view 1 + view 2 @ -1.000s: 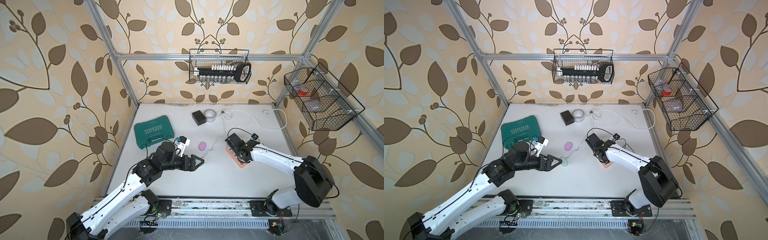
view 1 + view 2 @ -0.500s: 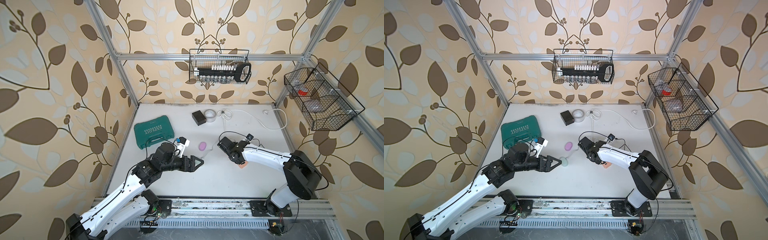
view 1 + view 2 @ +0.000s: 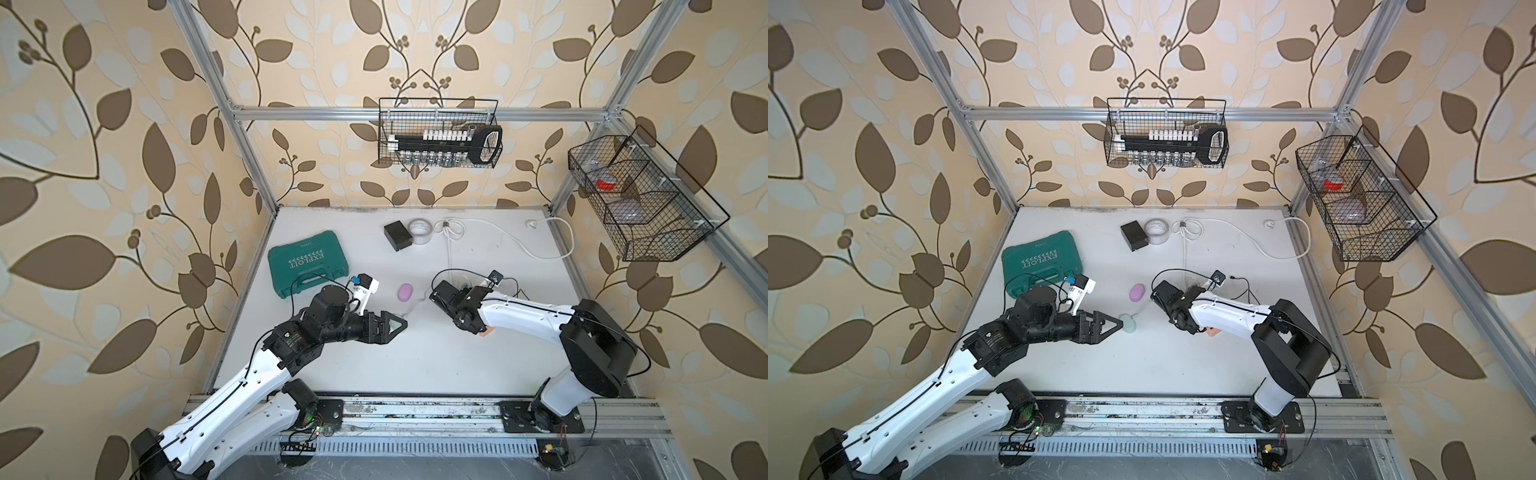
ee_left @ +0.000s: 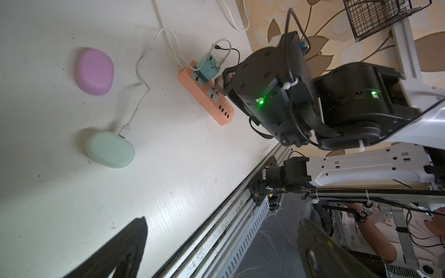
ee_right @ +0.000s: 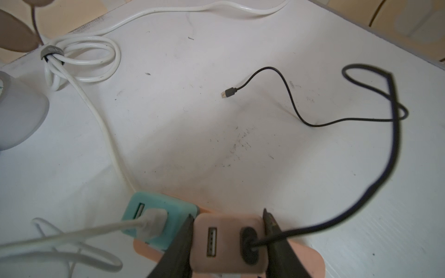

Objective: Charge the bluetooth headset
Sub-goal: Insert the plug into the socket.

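Observation:
Two earbud cases lie mid-table: a purple case point(image 3: 405, 292) point(image 4: 95, 71) and a mint-green case point(image 3: 1128, 324) point(image 4: 110, 149) with a white cable point(image 4: 142, 79) plugged into it. That cable runs to a teal adapter point(image 4: 207, 68) point(image 5: 154, 211) on the orange power strip point(image 4: 206, 96). My right gripper point(image 5: 228, 214) is shut on a peach USB adapter point(image 5: 226, 243) over the strip. A black cable is plugged into this adapter, and its free plug point(image 5: 228, 92) lies on the table. My left gripper point(image 3: 1117, 322) point(image 4: 221, 223) is open beside the mint case, holding nothing.
A green tool case point(image 3: 307, 262) lies at the left. A black box point(image 3: 398, 235), a tape roll point(image 3: 419, 228) and a coiled white cord point(image 3: 451, 227) sit at the back. Wire baskets point(image 3: 438, 137) point(image 3: 640, 203) hang on the back and right walls.
My right gripper has hardly moved, but its arm now covers most of the orange strip. The left arm has not moved.

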{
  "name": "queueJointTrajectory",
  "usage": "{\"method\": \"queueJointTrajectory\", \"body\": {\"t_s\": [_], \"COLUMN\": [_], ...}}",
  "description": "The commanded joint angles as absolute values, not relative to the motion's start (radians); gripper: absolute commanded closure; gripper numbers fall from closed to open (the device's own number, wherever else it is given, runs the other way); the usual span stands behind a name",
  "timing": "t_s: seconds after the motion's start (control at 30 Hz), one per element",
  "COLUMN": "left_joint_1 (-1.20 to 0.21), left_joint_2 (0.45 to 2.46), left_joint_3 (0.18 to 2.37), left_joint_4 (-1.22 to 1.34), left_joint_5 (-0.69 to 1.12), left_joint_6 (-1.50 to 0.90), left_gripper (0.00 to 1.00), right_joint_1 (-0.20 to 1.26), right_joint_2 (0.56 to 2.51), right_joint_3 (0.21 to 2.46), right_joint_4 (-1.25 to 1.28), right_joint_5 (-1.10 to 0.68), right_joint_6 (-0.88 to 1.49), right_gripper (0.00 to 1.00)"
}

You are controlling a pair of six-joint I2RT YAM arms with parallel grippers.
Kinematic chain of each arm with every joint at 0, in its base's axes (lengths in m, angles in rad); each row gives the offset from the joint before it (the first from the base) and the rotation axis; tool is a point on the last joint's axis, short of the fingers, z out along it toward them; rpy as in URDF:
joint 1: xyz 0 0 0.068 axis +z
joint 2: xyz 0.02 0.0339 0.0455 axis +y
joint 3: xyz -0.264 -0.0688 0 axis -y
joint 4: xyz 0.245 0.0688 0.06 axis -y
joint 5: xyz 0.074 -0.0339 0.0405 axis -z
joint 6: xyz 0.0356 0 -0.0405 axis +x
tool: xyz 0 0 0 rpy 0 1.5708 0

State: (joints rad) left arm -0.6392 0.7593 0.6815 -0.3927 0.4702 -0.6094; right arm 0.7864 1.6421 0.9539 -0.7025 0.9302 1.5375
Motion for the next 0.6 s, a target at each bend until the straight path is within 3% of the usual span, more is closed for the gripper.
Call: {"method": "queueJointTrajectory", "body": {"t_s": [0.0, 0.27, 0.57], "left_joint_1": [-0.625, -0.626, -0.625], "left_joint_2": [0.753, 0.755, 0.743], "left_joint_3": [0.678, 0.678, 0.678], "left_joint_4": [-0.374, -0.373, -0.380], "left_joint_5": [0.480, 0.489, 0.491], "left_joint_6": [-0.596, -0.597, -0.597], "left_gripper": [0.01, 0.01, 0.01], "right_joint_1": [0.800, 0.791, 0.785], "right_joint_2": [1.694, 1.688, 1.740], "right_joint_3": [0.934, 0.917, 1.045], "right_joint_4": [-0.754, -0.790, -0.952], "right_joint_5": [0.879, 0.849, 0.913], "right_joint_6": [1.587, 1.755, 1.765], "right_gripper": [0.84, 0.82, 0.84]}}
